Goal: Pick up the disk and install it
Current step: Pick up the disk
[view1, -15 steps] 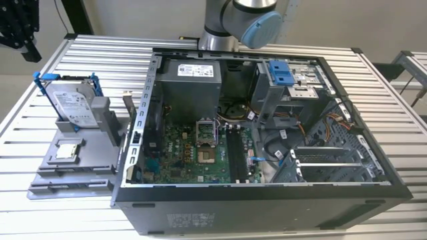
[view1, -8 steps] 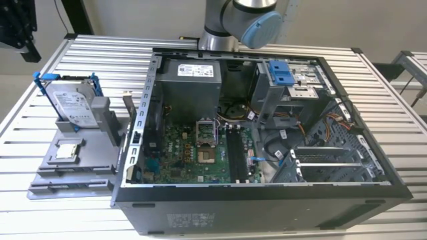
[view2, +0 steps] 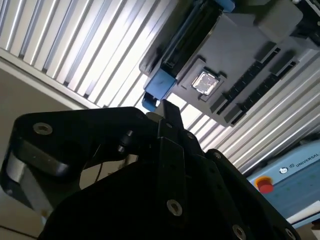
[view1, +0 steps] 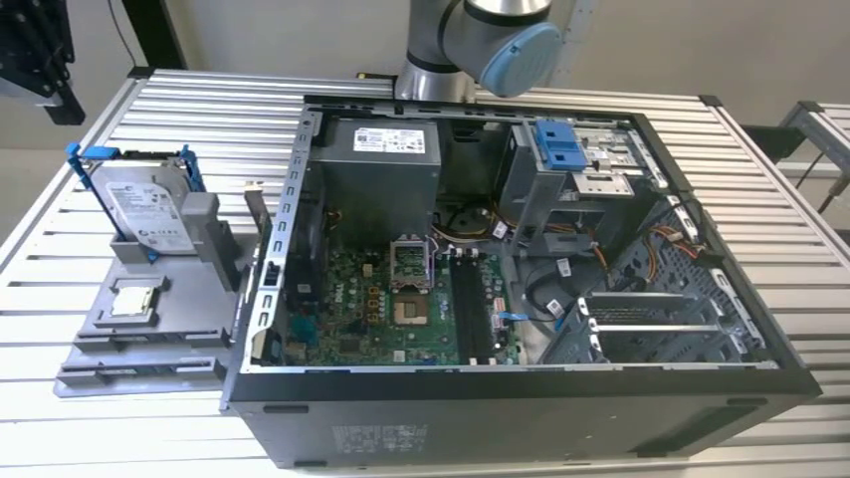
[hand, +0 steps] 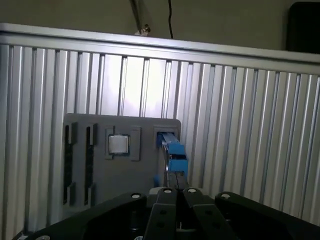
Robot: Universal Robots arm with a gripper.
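Observation:
The disk (view1: 139, 204), silver-grey with a white label and blue rails, stands upright in a slot of a grey holder (view1: 179, 324) on the slatted table, at the exterior view's left. In both wrist views I see it edge-on by its blue rail (hand: 173, 150) (view2: 161, 85). My gripper (hand: 176, 191) (view2: 166, 107) hangs well off the disk with free space between, its black fingers pressed together and nothing held. The fingertips line up with the disk's blue edge in both wrist views.
A small square silver chip (view1: 135, 299) (hand: 119, 144) (view2: 206, 82) lies in the holder beside the disk. An open computer case (view1: 531, 383) takes up the table's middle, with a blue latch piece (view1: 562, 144) at its drive bay. The arm's base (view1: 452, 45) stands behind the case.

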